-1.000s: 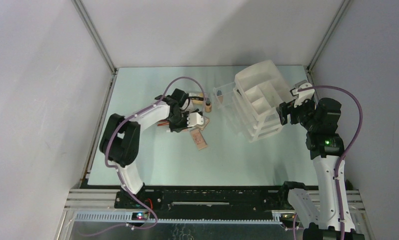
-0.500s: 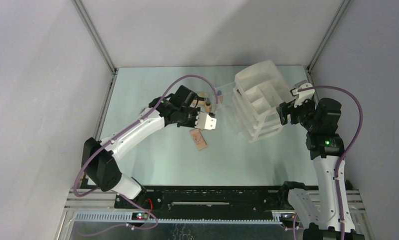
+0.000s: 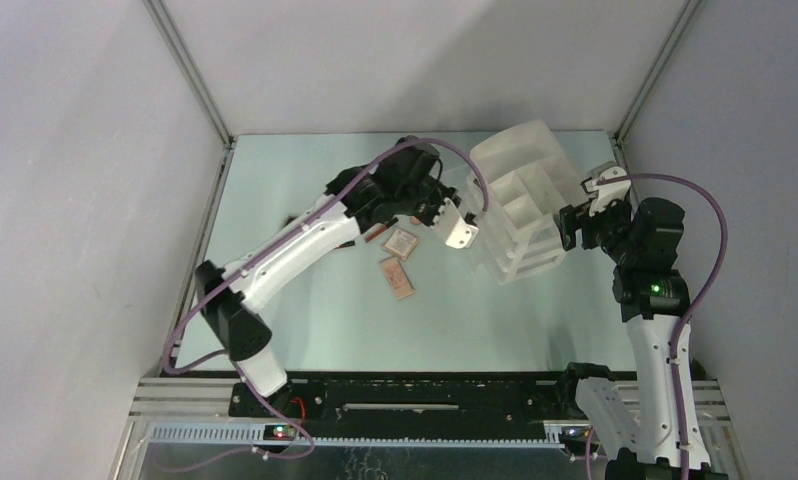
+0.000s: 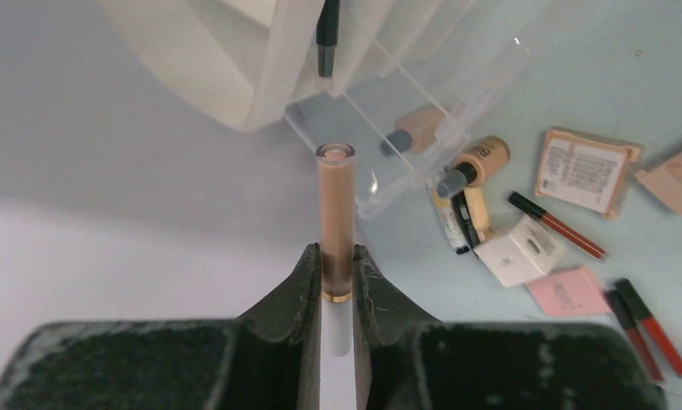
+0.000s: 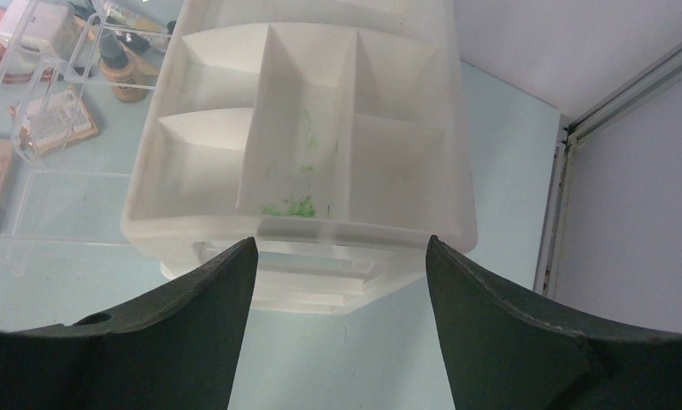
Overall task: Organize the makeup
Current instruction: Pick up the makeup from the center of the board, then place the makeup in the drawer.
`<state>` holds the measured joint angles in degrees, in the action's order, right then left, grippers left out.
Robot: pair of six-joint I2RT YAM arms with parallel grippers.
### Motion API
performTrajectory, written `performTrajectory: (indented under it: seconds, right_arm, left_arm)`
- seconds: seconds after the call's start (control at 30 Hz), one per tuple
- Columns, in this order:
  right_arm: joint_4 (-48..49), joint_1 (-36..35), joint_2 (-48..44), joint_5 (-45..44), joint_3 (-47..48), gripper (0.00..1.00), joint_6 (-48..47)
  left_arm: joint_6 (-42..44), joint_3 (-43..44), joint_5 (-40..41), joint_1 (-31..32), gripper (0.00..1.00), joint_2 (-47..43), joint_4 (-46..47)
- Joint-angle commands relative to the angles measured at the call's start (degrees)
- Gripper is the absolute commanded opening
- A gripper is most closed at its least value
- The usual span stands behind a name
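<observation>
Beige liquid fills the slim tube (image 4: 335, 213) pinched between the pressed-together fingers of the left tool (image 4: 336, 256), which holds it just beside the white plastic organizer (image 5: 457, 154). The right tool (image 5: 339, 248) faces that organizer, jaws spread wide. Other makeup lies on the pale green desk (image 3: 305, 300): a beige black-capped bottle (image 4: 479, 162), a white box (image 4: 520, 249), a labelled palette (image 4: 584, 171) and red pencils (image 4: 555, 225). Their print is too small to read. Plain grey walls (image 3: 75, 150) enclose the desk.

Your left gripper (image 4: 336, 260) has swung away from the loose makeup (image 4: 508, 231) to the drawer organizer (image 3: 520, 200), carrying the clamped beige tube (image 4: 335, 213).
</observation>
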<state>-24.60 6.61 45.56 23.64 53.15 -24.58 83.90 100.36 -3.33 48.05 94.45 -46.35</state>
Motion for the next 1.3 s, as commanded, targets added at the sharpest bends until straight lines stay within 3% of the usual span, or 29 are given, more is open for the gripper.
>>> performTrajectory:
  seconds: [0.0,0.3,0.77,0.9,1.07,1.27]
  right_arm:
    - [1.9,-0.3,-0.8,-0.1,-0.3,0.81,-0.8]
    - [1.7,-0.2,-0.6,0.3,-0.3,0.81,-0.7]
    - [1.5,-0.2,-0.7,0.3,-0.3,0.81,-0.9]
    - [1.6,-0.1,-0.5,0.3,-0.3,0.81,-0.9]
    - [1.6,0.0,-0.5,0.3,-0.3,0.8,-0.9]
    - [1.6,0.3,-0.5,0.6,-0.3,0.81,-0.8]
  left_arm:
    - [6.4,6.4,1.5,2.1,0.05,6.2,0.9]
    - [8.8,14.7,0.9,3.7,0.05,17.4,2.9]
    - [7.3,14.1,1.0,3.7,0.14,22.7,4.6]
    - [6.4,14.2,1.4,3.5,0.23,22.6,4.6]
    - [5.4,14.4,2.5,3.6,0.43,21.3,4.1]
    - [4.1,14.3,3.2,3.6,0.5,18.2,3.3]
